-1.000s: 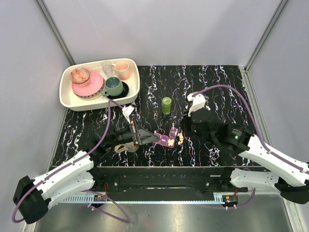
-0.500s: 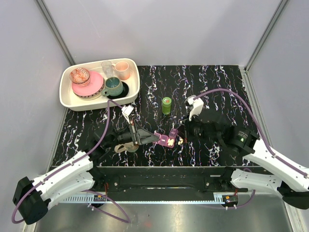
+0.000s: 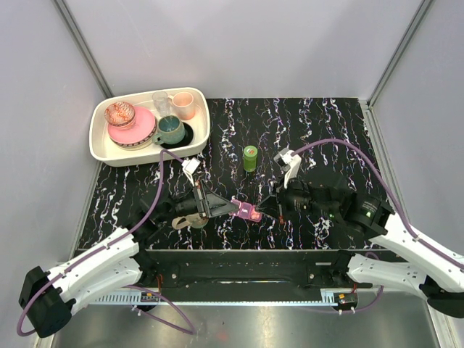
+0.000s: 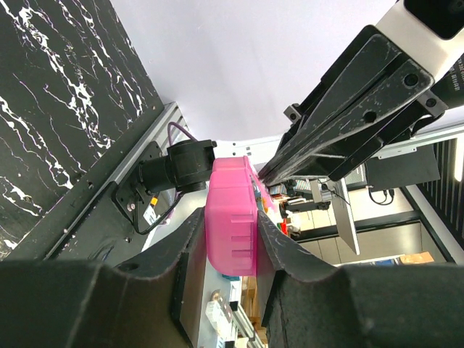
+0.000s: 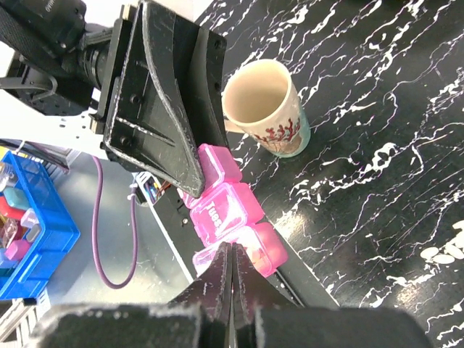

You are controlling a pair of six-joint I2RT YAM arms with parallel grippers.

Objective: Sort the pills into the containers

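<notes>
The magenta-purple pill box [image 3: 248, 211] is held off the table with my left gripper [image 3: 230, 209] shut on one end; in the left wrist view the box [image 4: 232, 243] sits clamped between the fingers [image 4: 190, 246]. My right gripper [image 3: 270, 206] is shut, nothing between its fingers. In the right wrist view its tips [image 5: 230, 251] rest on the lid of the box's end compartment [image 5: 262, 245], beside the lid marked "Tues" [image 5: 220, 212]. A few pale pills [image 5: 442, 251] lie on the black tabletop at that view's right edge. The lime-green bottle [image 3: 250, 157] stands upright behind.
A beige mug [image 5: 264, 107] stands on the table under my left arm. At the back left, a cream tray [image 3: 99, 148] holds a pink plate, a teal cup, a pink cup and a glass. The table's front edge and metal rail lie just below the box.
My right gripper has swung left and down onto the free end of the pill box. The lid that stood up from that end no longer shows. The left gripper has held still.
</notes>
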